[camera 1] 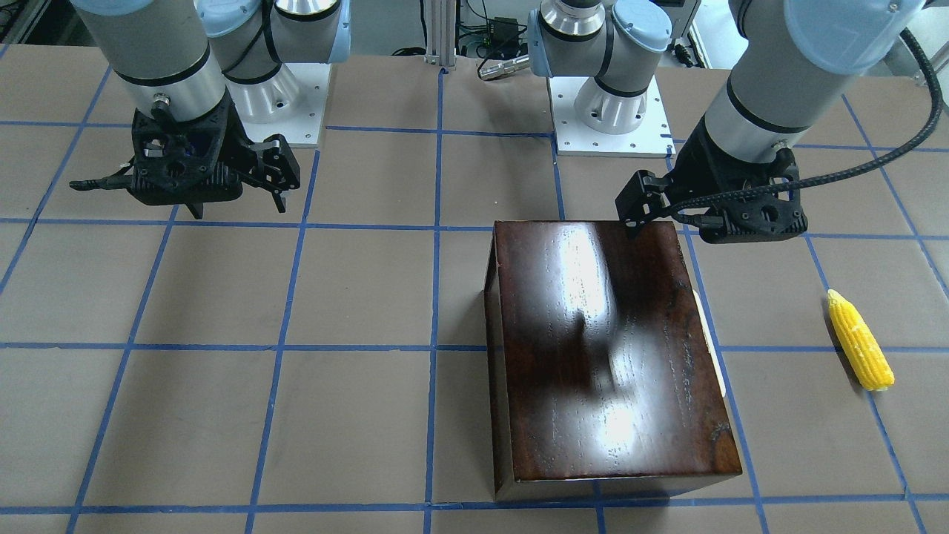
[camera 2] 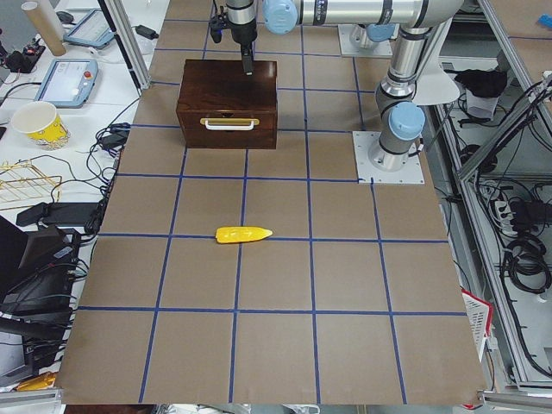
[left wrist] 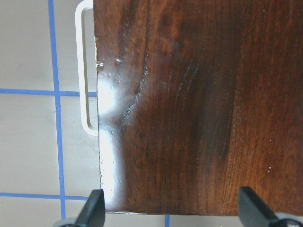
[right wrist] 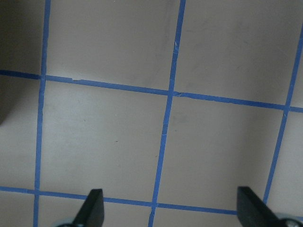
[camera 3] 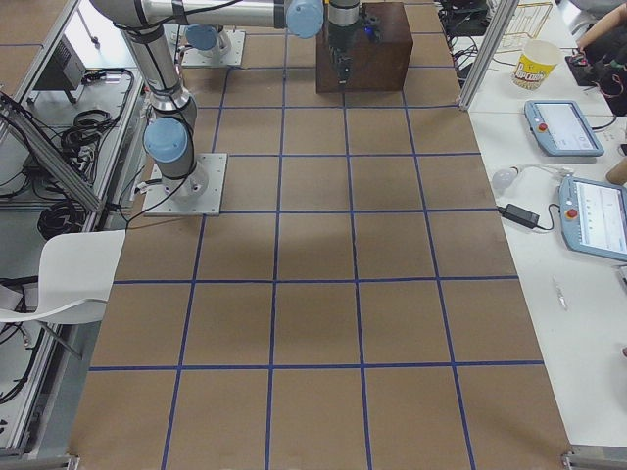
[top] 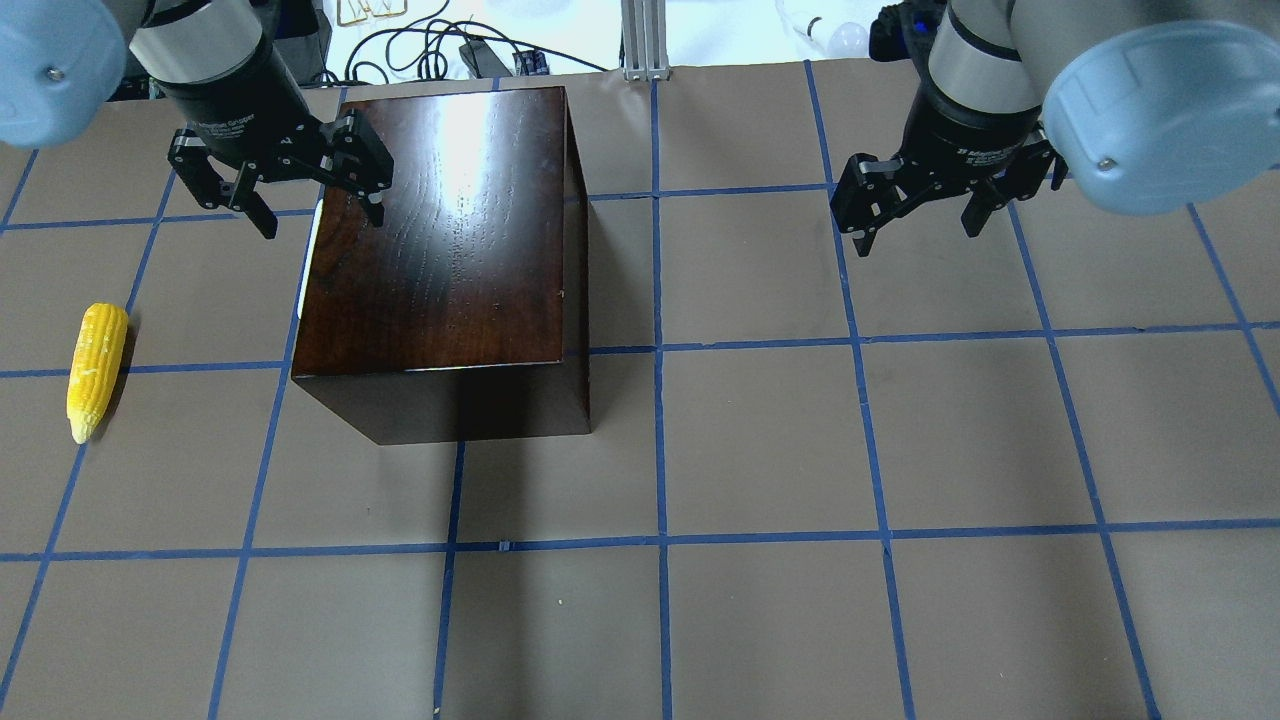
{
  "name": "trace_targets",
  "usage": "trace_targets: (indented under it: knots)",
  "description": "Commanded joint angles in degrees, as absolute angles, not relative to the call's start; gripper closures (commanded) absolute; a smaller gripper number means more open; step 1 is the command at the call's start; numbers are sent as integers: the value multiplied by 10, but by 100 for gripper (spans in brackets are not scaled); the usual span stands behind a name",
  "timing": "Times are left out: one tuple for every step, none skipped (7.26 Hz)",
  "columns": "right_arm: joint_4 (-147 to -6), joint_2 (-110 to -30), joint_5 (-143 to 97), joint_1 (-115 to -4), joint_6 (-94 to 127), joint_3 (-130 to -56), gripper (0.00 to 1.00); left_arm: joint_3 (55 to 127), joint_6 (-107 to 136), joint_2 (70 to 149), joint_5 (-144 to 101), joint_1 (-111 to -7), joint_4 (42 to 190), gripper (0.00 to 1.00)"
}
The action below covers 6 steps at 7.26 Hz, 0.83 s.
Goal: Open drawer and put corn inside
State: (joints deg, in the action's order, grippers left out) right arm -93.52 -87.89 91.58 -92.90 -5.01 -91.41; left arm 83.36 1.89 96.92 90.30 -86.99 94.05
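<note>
Both grippers are seen spread and empty overhead: the left gripper point(top: 322, 222) is poised above one edge of the glossy dark box point(top: 440, 230), the right gripper point(top: 920, 235) well apart. From the front, the bumpy yellow corn point(camera 1: 860, 341) is seen lying aside on the worktop point(camera 1: 222, 297), nearer the left gripper. Sideways, the drawer point(camera 2: 228, 136) is seen shut. At the wrist, the white curved handle point(left wrist: 84, 71) is seen off to one side of the gripper's opening.

The table point(top: 760, 440) is carrying one wooden box point(top: 440, 230), which is showing one drawer point(camera 2: 228, 138) with one white handle point(camera 2: 229, 124). One corn point(top: 95, 370) is lying on the surface. Two arms are working here: the left arm point(top: 200, 40) and the right arm point(top: 985, 60). Each is carrying one gripper, making two: the left gripper point(top: 320, 217) and the right gripper point(top: 920, 235), each presenting two fingers. The side bench is holding one paper cup point(camera 3: 536, 64) and two handheld screens: a nearer screen point(camera 3: 598, 215) and a farther screen point(camera 3: 561, 127).
</note>
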Motion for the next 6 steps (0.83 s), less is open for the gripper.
trace_targets:
  knots:
    - [-935,-879,916,-927,-50,-914,0,835,22,969,903,-870,940,0]
    - [-935,-879,916,-929,-50,-914,0,834,18,968,902,-870,940,0]
    - [-935,-880,916,-929,-50,-914,0,835,16,969,902,-870,940,0]
    - [-935,-879,916,-929,-50,-915,0,835,16,969,903,-870,939,0]
    - [-935,-879,916,-927,-50,-914,0,836,19,968,901,-870,940,0]
    - [-935,-879,916,-927,-50,-914,0,836,18,969,894,-868,938,0]
